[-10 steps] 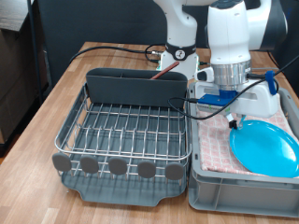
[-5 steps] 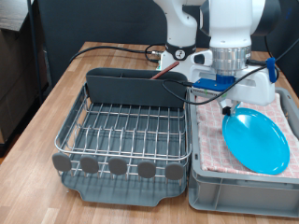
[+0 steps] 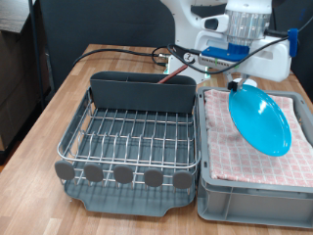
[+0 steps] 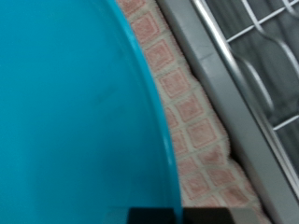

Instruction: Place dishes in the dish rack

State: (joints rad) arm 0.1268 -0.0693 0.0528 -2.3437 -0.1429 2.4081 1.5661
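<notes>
One light-blue plate [image 3: 260,118] hangs tilted over the crate [image 3: 256,189], pinched by its upper rim in the closed gripper [image 3: 235,86]; so thin a hold could slip.

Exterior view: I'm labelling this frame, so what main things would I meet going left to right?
Dish rack → grey crate lined with pink checkered cloth → light-blue plate, lifted and tilted above the cloth under the gripper.

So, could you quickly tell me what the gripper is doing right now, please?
Gripper: shut on the plate's rim, holding it tilted in the air above the cloth-lined crate.
</notes>
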